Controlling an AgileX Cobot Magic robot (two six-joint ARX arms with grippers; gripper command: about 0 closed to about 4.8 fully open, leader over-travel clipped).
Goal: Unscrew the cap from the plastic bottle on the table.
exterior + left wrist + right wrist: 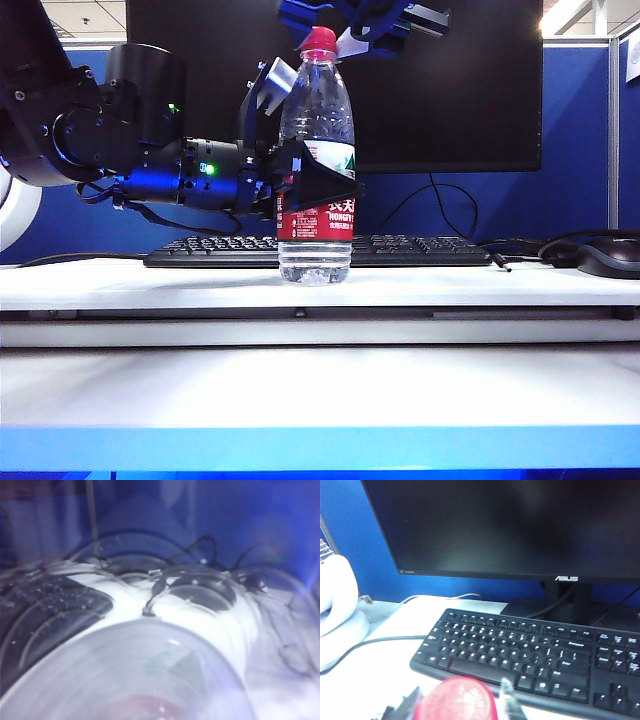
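Two hands worked: the left hand (pixel 300 185) clamped the bottle (pixel 315 150) upright on the desk (pixel 480 285), while the right hand (pixel 345 35), its fingers (pixel 507 697) closed around the cap (pixel 455 700), needed a firm, level twist.

Left pincer (pixel 300 180) clamped level; right pincer (pixel 345 35) above.

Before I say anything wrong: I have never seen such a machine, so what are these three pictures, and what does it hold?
It is a robot with two arms, each ending in a claw. The exterior view looks across the table. There the left claw grips the plastic bottle at its middle, standing upright, and the right claw sits above at the red cap. The other two pictures come from cameras on the wrists: the left shows the bottle very close and blurred, the right looks down on the cap. Behind lie a keyboard, a mouse and a monitor.
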